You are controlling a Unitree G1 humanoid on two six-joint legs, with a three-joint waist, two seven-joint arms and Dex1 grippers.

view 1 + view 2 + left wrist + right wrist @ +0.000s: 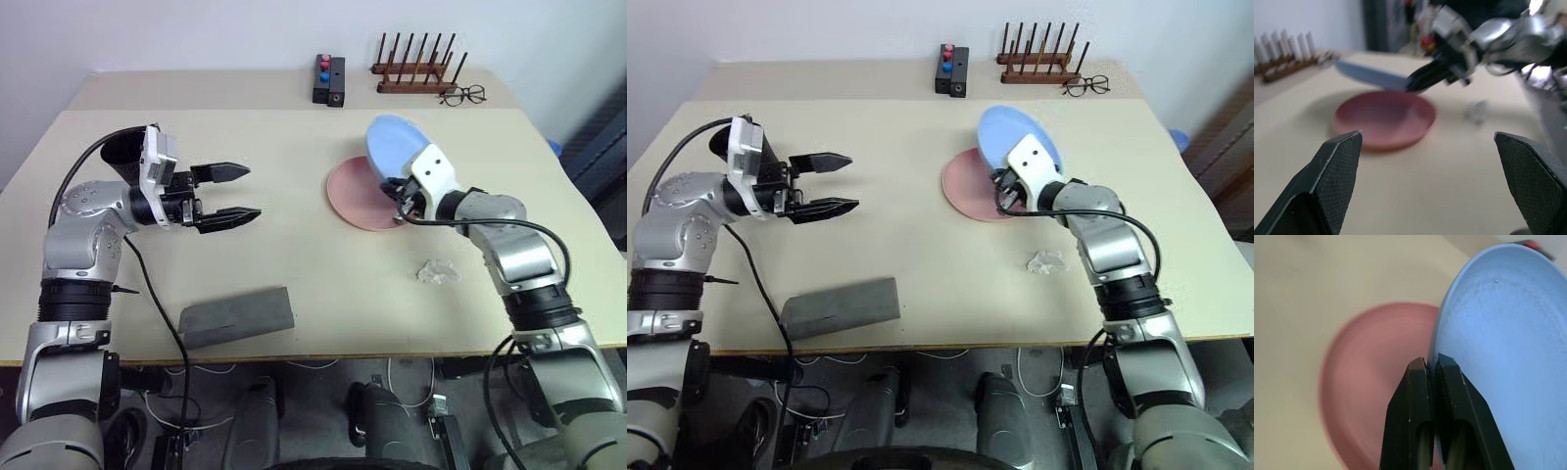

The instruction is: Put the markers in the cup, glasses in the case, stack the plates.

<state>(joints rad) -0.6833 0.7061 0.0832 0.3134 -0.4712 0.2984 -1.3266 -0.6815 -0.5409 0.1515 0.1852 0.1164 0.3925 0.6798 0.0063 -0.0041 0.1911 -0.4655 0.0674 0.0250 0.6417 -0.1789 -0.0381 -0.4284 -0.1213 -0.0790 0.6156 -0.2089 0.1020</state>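
Nearest me, by the front edge of the worktop [323, 294], the grey glasses case [236, 315] lies flat with its lid shut, well apart from both my arms. A little farther in, on my right side, a small crumpled clear scrap [437, 271] sits alone on the bare surface. My left claw [235, 193] hangs above the worktop on my left, its two fingers spread wide with nothing between them, pointing across toward the plates. Behind its wrist stands the black cup [122, 149], partly hidden by the arm. My right claw [1431, 369] is clenched on the rim of the light blue plate [394, 145], pinching the edge between both fingers; the plate is tilted up off the worktop and hangs over the far right part of the salmon pink plate [355, 195], which lies flat. At the far edge stand a small black box [329, 79] with red and blue knobs, a wooden peg rack [415, 69], and wire-framed spectacles [462, 95] beside the rack
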